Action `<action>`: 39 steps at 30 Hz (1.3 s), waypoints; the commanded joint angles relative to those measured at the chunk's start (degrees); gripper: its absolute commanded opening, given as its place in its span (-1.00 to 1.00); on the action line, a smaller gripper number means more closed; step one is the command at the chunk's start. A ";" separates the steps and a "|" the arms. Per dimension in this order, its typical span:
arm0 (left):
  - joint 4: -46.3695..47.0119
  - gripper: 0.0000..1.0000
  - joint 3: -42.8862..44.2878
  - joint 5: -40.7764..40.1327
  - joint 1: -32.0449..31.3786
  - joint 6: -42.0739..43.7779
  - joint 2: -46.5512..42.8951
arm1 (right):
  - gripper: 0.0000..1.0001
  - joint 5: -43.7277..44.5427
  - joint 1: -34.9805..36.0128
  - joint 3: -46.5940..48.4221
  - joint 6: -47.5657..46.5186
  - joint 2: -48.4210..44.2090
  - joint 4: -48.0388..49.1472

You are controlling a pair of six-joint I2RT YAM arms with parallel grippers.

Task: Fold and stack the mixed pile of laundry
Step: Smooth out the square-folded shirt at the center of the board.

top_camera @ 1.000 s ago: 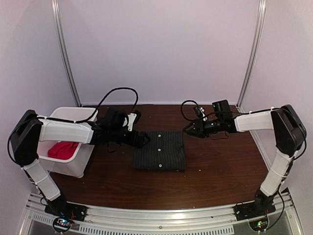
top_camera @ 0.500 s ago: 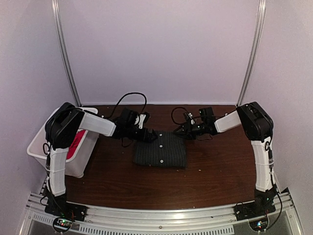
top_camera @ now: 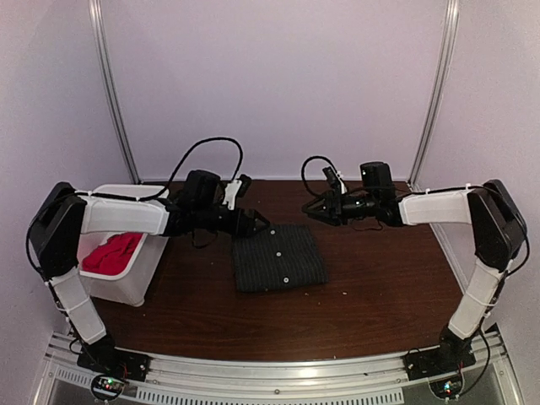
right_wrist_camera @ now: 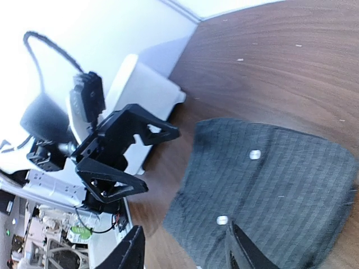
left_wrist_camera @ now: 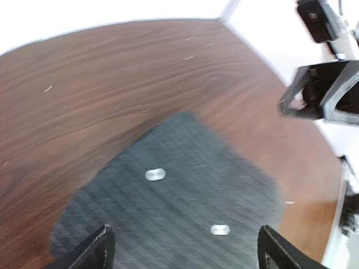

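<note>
Top external view shows the dark pinstriped shirt lying folded into a compact rectangle, buttons up, at the centre of the table. The red T-shirt lies crumpled in the white bin, at 9 o'clock of the shirt. The left gripper hovers at the shirt's 11 o'clock corner, its jaws spread wide with nothing between them. The right gripper hangs just off the 1 o'clock corner, jaws partly apart and likewise empty. Both garments are judged light, limp and not fragile. The woven shirt probably slides readily on the smooth wood, so its layers may shift unless pinched through the full thickness at an edge or corner. The T-shirt is best taken at a raised fold. Compared with one second ago, both grippers have drawn off the far corners toward 12 o'clock. The shirt now sits turned slightly counterclockwise, its far edge no longer square to the table.
</note>
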 commanded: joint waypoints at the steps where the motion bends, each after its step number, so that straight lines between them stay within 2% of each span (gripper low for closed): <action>1: 4.83 0.78 -4.85 9.16 -5.52 -1.54 -2.27 | 0.00 -2.36 5.56 -8.10 5.44 -2.93 7.21; 5: 8.81 0.78 -7.81 11.09 -9.06 -3.71 -0.23 | -0.03 -3.06 9.82 -13.12 12.03 -0.81 18.05; 10: 14.84 0.76 -12.24 10.96 -7.94 -7.32 3.32 | -0.08 -2.44 9.70 -15.86 13.61 6.29 23.63; 14: 15.25 0.74 -15.55 6.75 -5.63 -7.72 6.88 | -0.14 -2.49 7.22 -20.48 14.86 12.61 29.29; 18: 12.65 0.73 -18.78 0.43 -4.20 -4.74 4.31 | -0.16 -2.76 6.66 -25.02 15.18 11.49 32.09; 21: 8.57 0.75 -19.10 -4.40 -5.14 0.87 -2.60 | -0.16 -2.82 6.36 -27.51 14.33 6.37 30.54; 23: 6.35 0.79 -19.01 -10.73 -7.98 7.15 -8.17 | -0.16 -2.91 5.85 -29.17 14.60 1.23 29.91; 27: 3.14 0.86 -16.54 -24.99 -15.06 20.50 -13.78 | -0.15 0.66 3.15 -29.79 9.89 -9.27 18.72; 29: 2.84 0.84 -14.52 -27.20 -17.76 28.43 -12.97 | -0.15 3.35 1.42 -30.17 8.12 -12.53 14.72; 33: 3.52 0.70 -9.76 -29.52 -22.72 40.92 -7.94 | -0.13 4.67 -2.63 -31.85 9.48 -14.22 13.92; 39: 0.62 0.41 1.58 -31.81 -28.74 52.05 4.80 | -0.11 4.52 -5.78 -34.26 12.04 -14.42 16.45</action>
